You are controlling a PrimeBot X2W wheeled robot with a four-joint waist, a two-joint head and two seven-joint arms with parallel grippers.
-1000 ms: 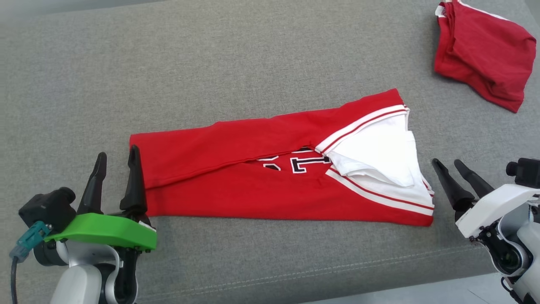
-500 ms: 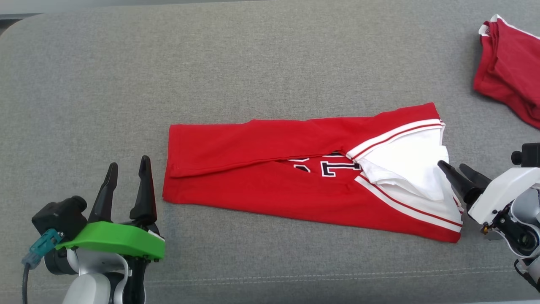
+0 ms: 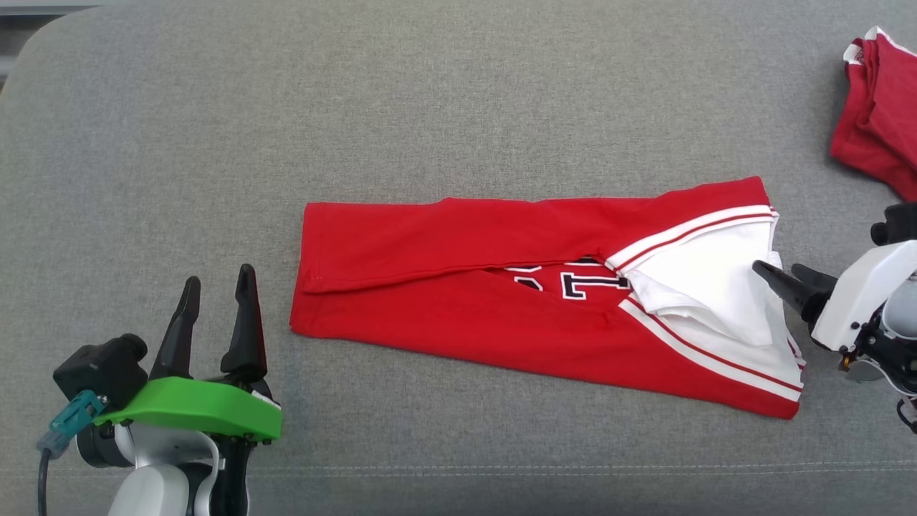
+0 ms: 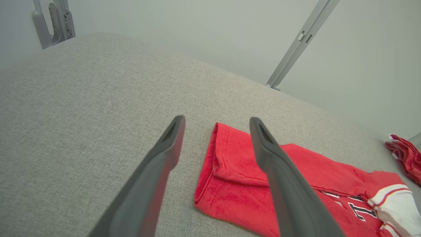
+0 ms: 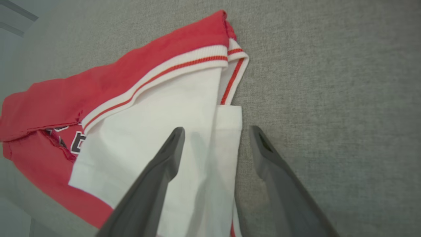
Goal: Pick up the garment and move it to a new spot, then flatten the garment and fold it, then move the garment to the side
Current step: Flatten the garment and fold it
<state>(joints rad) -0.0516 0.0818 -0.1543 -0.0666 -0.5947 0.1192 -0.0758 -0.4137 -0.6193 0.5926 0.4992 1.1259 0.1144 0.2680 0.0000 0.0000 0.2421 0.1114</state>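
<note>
The shirt (image 3: pixel 501 301) lies long-ways, left to right, across the middle of the grey cushion (image 3: pixel 430 107) — its white end's edge between the spread, empty jaws of the right gripper (image 3: pixel 777 271), its red hem near the left gripper (image 3: pixel 218 278), likewise spread and empty.
</note>
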